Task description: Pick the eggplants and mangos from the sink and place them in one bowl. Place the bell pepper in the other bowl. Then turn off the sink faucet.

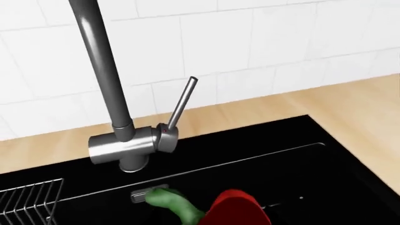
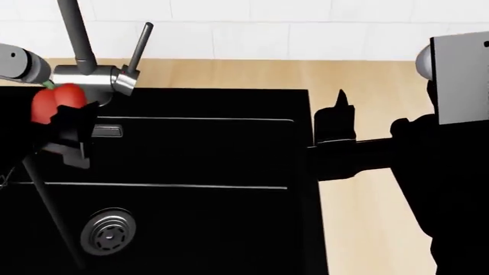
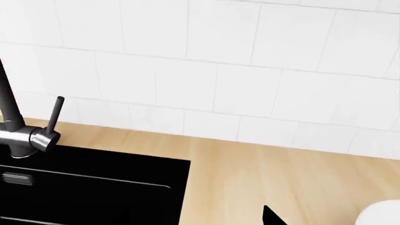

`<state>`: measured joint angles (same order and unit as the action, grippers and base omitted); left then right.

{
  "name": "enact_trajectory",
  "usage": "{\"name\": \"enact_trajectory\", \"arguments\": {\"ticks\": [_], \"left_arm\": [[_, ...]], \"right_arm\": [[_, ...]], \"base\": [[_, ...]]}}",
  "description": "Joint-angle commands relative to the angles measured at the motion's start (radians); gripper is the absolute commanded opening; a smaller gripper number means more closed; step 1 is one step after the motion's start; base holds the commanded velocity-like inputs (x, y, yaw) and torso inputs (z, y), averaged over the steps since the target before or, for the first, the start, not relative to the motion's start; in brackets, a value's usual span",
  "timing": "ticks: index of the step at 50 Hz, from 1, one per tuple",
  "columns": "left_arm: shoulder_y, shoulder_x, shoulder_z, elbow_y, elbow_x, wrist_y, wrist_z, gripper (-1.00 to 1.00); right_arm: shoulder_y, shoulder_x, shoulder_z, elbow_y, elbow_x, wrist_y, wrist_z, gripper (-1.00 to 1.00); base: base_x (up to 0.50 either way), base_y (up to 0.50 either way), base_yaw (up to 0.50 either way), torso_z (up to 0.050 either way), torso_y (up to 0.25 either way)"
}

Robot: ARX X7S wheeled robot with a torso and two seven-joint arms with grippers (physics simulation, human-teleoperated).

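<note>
The left gripper (image 2: 67,129) is clamped on the bell pepper (image 2: 55,102), holding it above the back left part of the sink (image 2: 198,154), right beside the sink faucet (image 2: 95,77). In the left wrist view the pepper's red body (image 1: 234,208) and green stem (image 1: 172,204) sit just below the faucet's steel cylinder (image 1: 128,145), with the stem close to the small steel overflow slot (image 1: 147,193) in the back wall of the basin. The slanted lever handle (image 1: 182,103) rises free beside the upright neck, with open tiled wall (image 1: 262,42) behind it.

The basin is bare black from the overflow slot to its right rim, and only the round drain (image 2: 109,230) shows on its floor, near the front left. A wire rack (image 1: 28,201) lies at the far left edge of the sink.

The right gripper (image 2: 336,117) hangs over the sink's right rim, where black basin meets the wooden countertop (image 2: 367,86); its fingers are a dark silhouette and I cannot tell whether they are apart or together. The countertop runs open along the back edge toward the right corner. In the right wrist view a sliver of the white bowl (image 3: 381,213) shows on the wood, well apart from the sink.
</note>
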<state>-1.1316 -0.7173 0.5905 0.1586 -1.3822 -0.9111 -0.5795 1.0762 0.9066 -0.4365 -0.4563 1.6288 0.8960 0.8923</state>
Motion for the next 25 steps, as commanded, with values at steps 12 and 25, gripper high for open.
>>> {"name": "enact_trajectory", "arguments": {"ticks": [12, 25], "left_arm": [[0.049, -0.041, -0.066, 0.128, -0.066, 0.052, -0.053, -1.0], [0.064, -0.079, -0.086, 0.183, -0.057, 0.07, -0.067, -1.0]], "right_arm": [[-0.012, -0.012, 0.011, -0.038, -0.053, -0.021, -0.017, 1.0], [-0.04, -0.012, 0.012, -0.051, -0.092, -0.043, -0.043, 1.0]], "base": [[0.0, 0.0, 0.0, 0.006, 0.236], [0.0, 0.0, 0.0, 0.001, 0.021]]}}
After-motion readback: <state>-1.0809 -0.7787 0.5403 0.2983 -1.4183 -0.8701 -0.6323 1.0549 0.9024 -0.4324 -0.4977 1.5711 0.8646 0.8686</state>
